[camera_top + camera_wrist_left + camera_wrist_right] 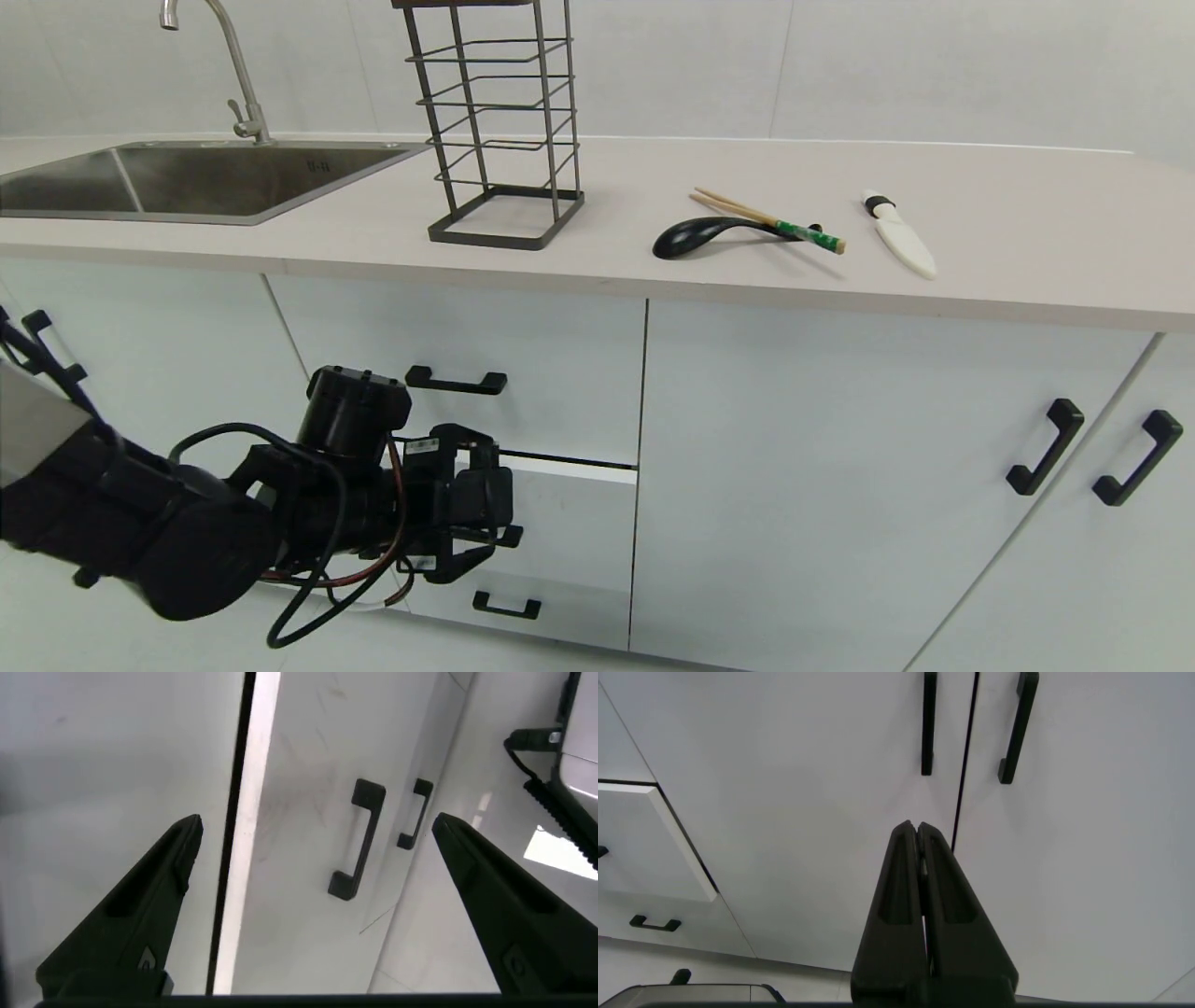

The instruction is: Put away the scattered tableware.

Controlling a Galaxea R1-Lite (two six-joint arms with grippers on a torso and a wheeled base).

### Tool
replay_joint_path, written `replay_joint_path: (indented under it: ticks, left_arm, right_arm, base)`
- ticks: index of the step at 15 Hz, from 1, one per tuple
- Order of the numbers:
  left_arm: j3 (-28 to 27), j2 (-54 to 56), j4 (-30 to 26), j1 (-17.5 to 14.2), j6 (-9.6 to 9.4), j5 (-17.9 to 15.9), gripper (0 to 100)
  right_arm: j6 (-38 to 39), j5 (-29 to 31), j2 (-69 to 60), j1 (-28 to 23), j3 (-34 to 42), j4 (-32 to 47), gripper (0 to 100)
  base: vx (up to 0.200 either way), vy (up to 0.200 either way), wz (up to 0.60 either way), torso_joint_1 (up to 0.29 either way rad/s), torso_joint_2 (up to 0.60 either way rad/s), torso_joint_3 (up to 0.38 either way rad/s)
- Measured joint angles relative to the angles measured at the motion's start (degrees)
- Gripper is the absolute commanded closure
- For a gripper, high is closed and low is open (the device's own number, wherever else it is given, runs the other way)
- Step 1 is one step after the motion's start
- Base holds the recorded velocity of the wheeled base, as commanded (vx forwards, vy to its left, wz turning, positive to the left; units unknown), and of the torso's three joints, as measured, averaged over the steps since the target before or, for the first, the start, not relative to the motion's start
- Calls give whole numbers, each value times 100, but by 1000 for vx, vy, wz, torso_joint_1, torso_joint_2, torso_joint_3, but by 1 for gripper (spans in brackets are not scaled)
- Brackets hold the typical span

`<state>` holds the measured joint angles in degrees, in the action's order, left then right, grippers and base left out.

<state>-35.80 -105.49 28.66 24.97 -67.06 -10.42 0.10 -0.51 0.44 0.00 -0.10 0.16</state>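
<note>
The left gripper (499, 509) is held low before the cabinet front, just beside the handle of a drawer (569, 523) that stands slightly out; its fingers (168, 873) are spread wide with nothing between them. The right gripper (918, 831) is seen pressed shut and empty, facing the cabinet doors. On the countertop (1027, 233) a black spoon (695, 235) is crossed by chopsticks (766, 220), a white knife (898, 233) is laid near them, and a wire rack (499, 121) is set beside the sink (187, 177).
</note>
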Motion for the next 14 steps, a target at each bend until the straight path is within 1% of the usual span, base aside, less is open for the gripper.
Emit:
replay_joint_path:
  ticks: [5, 10, 14]
  left_arm:
    - [-121, -479, 141, -162, -18, 44, 0]
    - [-118, -840, 700, -206, -5, 44, 0]
    - [-72, -1061, 820, -402, -43, 9, 0]
  right_arm:
    - [0, 0, 0, -2, 0, 2, 100]
    - [0, 0, 0, 0, 0, -2, 100]
    - [0, 0, 0, 0, 0, 2, 100]
  base:
    - [0, 0, 0, 0, 0, 0]
    - [0, 0, 0, 0, 0, 0]
    - [0, 0, 0, 0, 0, 0]
